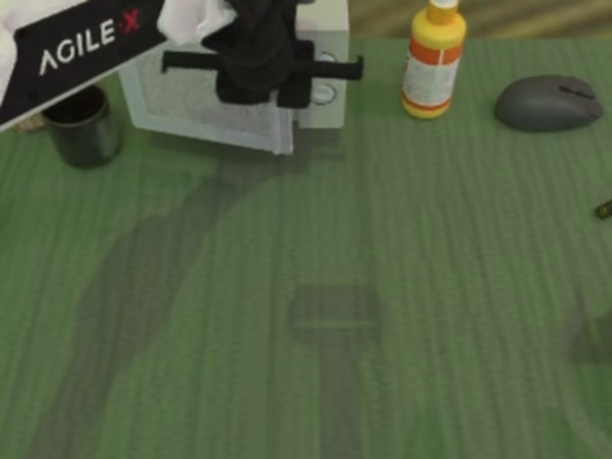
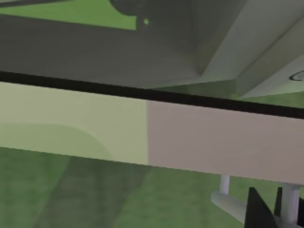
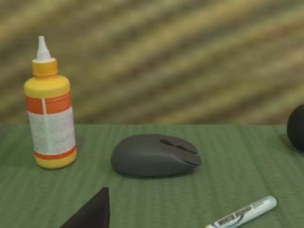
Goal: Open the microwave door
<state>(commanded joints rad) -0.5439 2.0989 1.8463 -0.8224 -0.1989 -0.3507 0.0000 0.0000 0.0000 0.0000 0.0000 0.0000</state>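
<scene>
The off-white microwave (image 1: 330, 38) stands at the back of the table, left of centre, with its knobs (image 1: 325, 93) showing beside my arm. Its door (image 1: 191, 100), with the grey mesh window, is slightly ajar: the free edge near the knob panel stands out from the front. My left gripper (image 1: 263, 67) hangs over the door's top edge. In the left wrist view its black fingers (image 2: 260, 211) are shut on the white bar handle (image 2: 232, 204) of the door panel (image 2: 213, 142). My right arm is outside the top view.
A dark cup (image 1: 81, 124) stands left of the microwave. To the microwave's right are a yellow bottle (image 1: 432, 62), a grey mouse (image 1: 548, 102) and a marker (image 1: 603, 207). The right wrist view faces the bottle (image 3: 50, 118), mouse (image 3: 154, 154) and marker (image 3: 242, 213).
</scene>
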